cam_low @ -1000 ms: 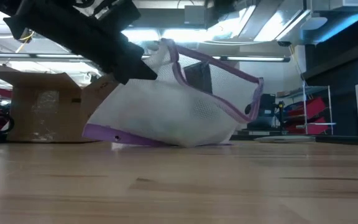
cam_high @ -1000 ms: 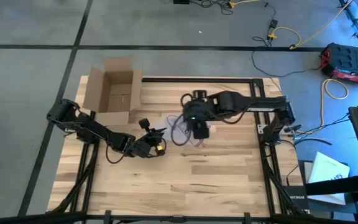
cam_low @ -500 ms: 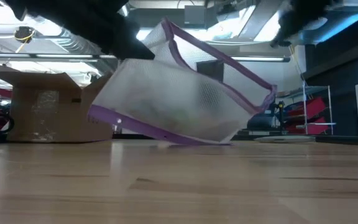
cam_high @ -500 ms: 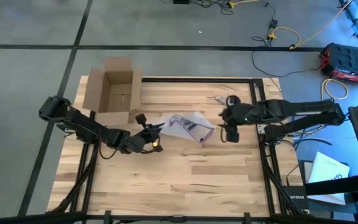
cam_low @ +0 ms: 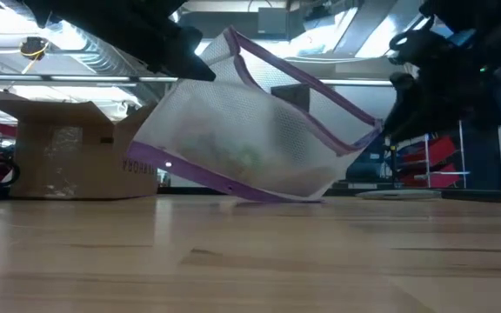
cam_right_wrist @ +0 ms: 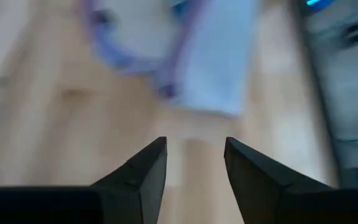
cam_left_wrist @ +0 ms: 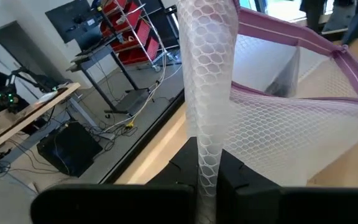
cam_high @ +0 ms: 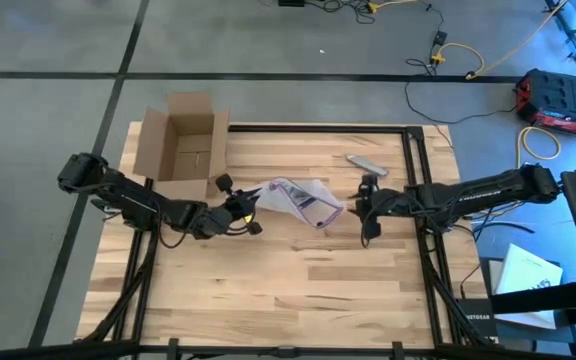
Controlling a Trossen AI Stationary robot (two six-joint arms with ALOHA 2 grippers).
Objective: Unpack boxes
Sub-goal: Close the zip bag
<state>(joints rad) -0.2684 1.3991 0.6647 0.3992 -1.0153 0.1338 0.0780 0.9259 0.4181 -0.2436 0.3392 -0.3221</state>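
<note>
A clear mesh bag (cam_high: pixel 298 200) with a purple zip edge is at the table's middle, tilted, with its left end raised. My left gripper (cam_high: pixel 246 212) is shut on that end; the low view shows the gripper (cam_low: pixel 181 52) above the bag (cam_low: pixel 250 148). My right gripper (cam_high: pixel 368 215) hovers open and empty just right of the bag, its fingers apart in the right wrist view (cam_right_wrist: pixel 194 162). The open brown box (cam_high: pixel 183 150) stands on its base at the far left corner, flaps up. My left gripper pinches a gathered fold of the bag's mesh (cam_left_wrist: pixel 207 149) between its two fingers (cam_left_wrist: pixel 232 174), at the bag's left end. The fingers come nearly level from the table's left. The bag hangs slanting from the hold, its lower right corner (cam_low: pixel 294 196) on the table.
A small grey tool (cam_high: pixel 366 164) lies on the table beyond my right gripper. Bare wood stretches across the near half of the table (cam_high: pixel 298 290). Black frame rails (cam_high: pixel 423 260) run along the table's sides.
My right gripper has drawn away from over the bag toward the table's right edge and has come down. My left gripper has risen a little, lifting the bag's left end, so the bag now tilts on its right corner and is spread wider.
</note>
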